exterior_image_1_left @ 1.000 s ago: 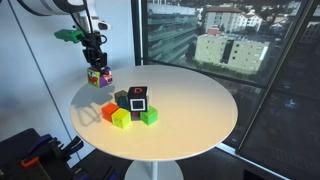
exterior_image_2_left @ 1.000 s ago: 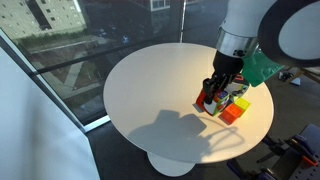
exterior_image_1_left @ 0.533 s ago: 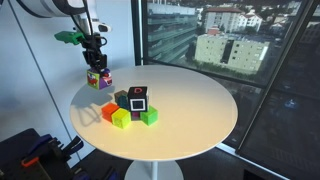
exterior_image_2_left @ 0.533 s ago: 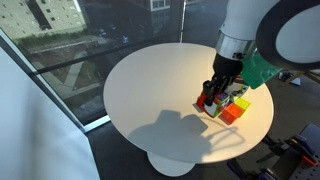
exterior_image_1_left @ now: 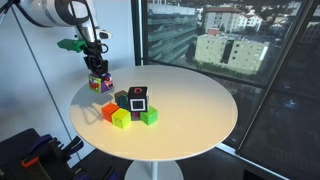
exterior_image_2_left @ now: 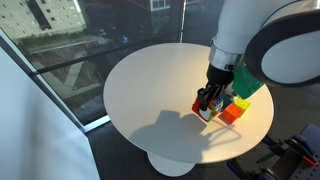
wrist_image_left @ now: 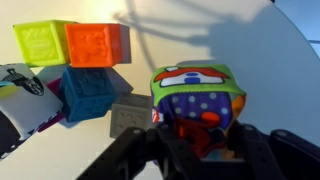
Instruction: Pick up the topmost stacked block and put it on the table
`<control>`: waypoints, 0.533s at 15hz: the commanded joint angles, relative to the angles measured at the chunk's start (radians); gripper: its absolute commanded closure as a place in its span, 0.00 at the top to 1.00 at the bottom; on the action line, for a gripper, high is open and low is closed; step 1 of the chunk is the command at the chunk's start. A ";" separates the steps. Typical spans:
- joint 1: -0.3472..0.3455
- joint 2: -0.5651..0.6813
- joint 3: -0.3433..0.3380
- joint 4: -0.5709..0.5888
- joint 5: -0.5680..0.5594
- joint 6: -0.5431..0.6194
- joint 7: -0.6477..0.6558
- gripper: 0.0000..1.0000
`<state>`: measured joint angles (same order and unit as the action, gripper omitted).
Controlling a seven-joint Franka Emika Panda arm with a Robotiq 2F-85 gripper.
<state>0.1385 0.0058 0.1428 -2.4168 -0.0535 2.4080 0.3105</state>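
Tall glass windows [exterior_image_1_left: 180, 40] stand beyond the claw [exterior_image_1_left: 98, 75], overlooking sunlit buildings [exterior_image_1_left: 232, 48] outside. Dark flooring [exterior_image_2_left: 110, 152] lies below it, and a white wall [exterior_image_1_left: 40, 60] rises behind it.

An exterior view looks slightly down across the table [exterior_image_1_left: 190, 100] toward the window [exterior_image_1_left: 230, 40], with the arm [exterior_image_1_left: 60, 12] at its far left side. An exterior view from higher up faces the table [exterior_image_2_left: 150, 90] with the arm [exterior_image_2_left: 260, 50] close at the right. The wrist view sits very near the table [wrist_image_left: 260, 60], and all three share the group of cubes [exterior_image_1_left: 135, 102] [exterior_image_2_left: 235, 108] [wrist_image_left: 95, 45].
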 commanded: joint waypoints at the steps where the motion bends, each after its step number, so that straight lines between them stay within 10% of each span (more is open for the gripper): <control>1: 0.011 0.016 0.004 -0.021 -0.056 0.069 0.052 0.23; 8: 0.029 0.058 -0.008 -0.045 -0.190 0.148 0.145 0.23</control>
<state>0.1574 0.0570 0.1441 -2.4527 -0.1849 2.5327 0.3996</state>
